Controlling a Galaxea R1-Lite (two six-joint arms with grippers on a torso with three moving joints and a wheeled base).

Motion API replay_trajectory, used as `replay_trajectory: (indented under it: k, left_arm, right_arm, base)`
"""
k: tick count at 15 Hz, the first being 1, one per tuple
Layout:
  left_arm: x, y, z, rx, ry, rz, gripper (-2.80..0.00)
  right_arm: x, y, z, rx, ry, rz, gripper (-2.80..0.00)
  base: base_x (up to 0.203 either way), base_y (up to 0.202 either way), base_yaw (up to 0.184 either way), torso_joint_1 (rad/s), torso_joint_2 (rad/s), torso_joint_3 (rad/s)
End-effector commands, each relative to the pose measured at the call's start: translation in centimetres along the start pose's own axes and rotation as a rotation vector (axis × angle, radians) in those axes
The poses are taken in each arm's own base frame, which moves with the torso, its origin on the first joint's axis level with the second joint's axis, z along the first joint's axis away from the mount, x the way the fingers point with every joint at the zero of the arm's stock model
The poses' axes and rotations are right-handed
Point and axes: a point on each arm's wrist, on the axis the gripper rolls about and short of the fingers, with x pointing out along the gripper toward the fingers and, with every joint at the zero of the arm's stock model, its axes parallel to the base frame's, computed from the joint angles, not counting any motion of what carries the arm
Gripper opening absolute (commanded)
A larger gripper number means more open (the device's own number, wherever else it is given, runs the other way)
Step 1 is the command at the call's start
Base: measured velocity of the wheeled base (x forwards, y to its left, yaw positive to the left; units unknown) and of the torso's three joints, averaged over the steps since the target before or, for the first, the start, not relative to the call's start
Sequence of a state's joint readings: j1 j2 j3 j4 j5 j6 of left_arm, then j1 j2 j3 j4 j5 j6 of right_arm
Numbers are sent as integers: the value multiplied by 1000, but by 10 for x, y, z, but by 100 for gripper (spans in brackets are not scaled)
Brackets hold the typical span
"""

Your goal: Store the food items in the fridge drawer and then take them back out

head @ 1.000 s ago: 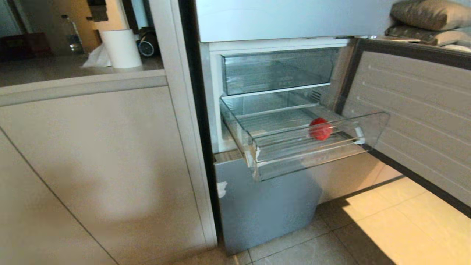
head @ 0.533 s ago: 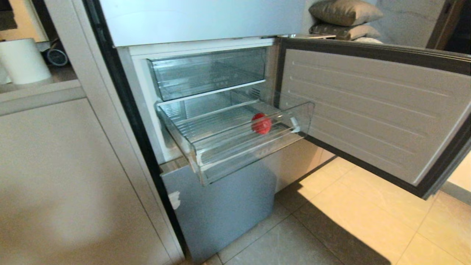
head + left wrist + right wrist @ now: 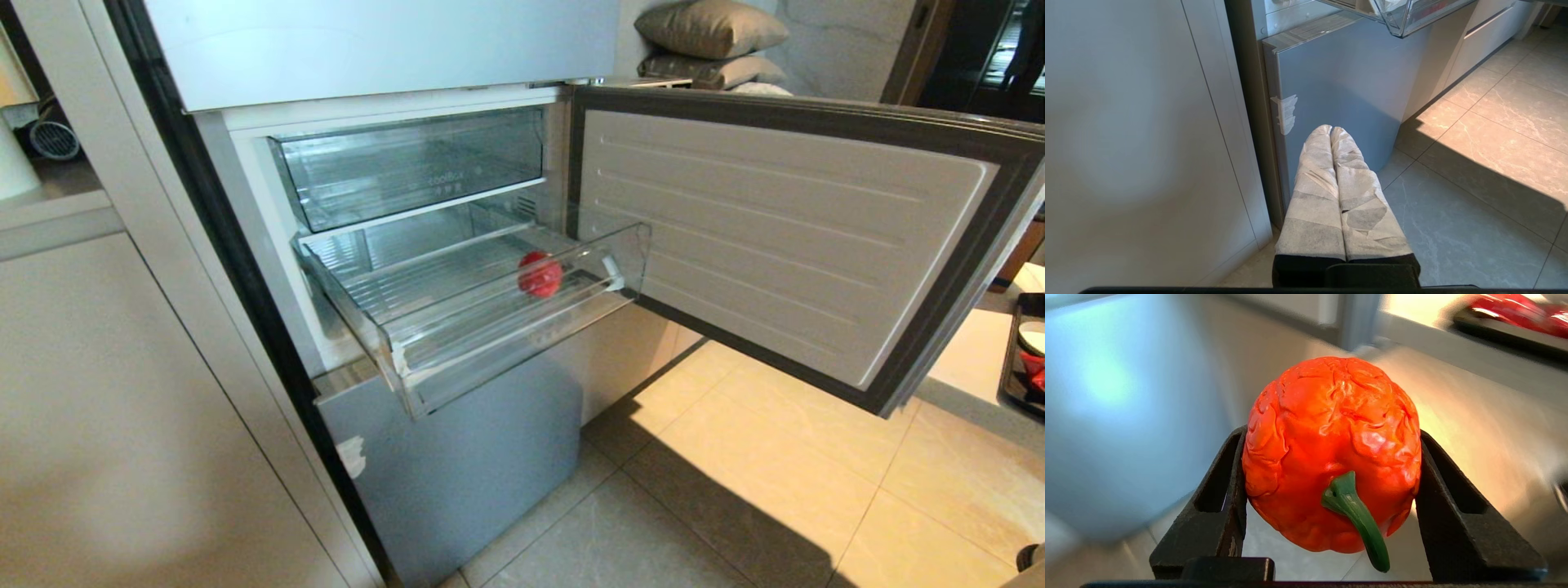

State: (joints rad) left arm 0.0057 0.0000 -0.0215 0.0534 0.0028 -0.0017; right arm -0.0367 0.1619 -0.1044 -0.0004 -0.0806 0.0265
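Orange-red and deeply wrinkled, the pepper-like piece (image 3: 1331,453) sits clamped between the two black fingers (image 3: 1224,498) of my right claw (image 3: 1331,465), pressed at both of its flanks. It is a squat, rounded lump with a glossy, crumpled skin. Its smooth green stem, curved and tapering, points back toward my wrist and slightly down, so the short axis from stem to crown runs straight out ahead of my fingers, crown leading. Beyond my right claw lies pale polished floor tile, blurred.

My left claw (image 3: 1331,130) hangs low with its two fingers pressed together, gripping nothing; they are wrapped in creased whitish tape. Just ahead of it stands the flat grey-blue lower fridge panel (image 3: 1339,94), matte and smooth, with a scrap of white tape on its edge. Above and ahead of that claw juts the fridge drawer (image 3: 424,367), shallow, wide, clear ribbed plastic, pulled out. Inside it, toward its right side, rests the red round piece (image 3: 540,275).
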Motion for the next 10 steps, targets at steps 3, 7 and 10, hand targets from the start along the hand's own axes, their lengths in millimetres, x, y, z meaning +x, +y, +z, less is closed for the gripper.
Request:
replay_trajectory:
  k: [3, 7, 10]
  left_arm:
    - [0, 0, 0, 0, 0, 1, -280]
    - [0, 0, 0, -1, 0, 1, -280]
    - [0, 0, 0, -1, 0, 1, -280]
  right_arm:
    - [51, -10, 69, 189, 146, -424, -280]
    - [101, -59, 106, 270, 113, -649, -280]
    - [151, -104, 117, 282, 95, -674, -280]
  base:
    - [0, 0, 0, 0, 0, 0]
    - [0, 0, 0, 0, 0, 0]
    - [0, 0, 0, 0, 0, 0]
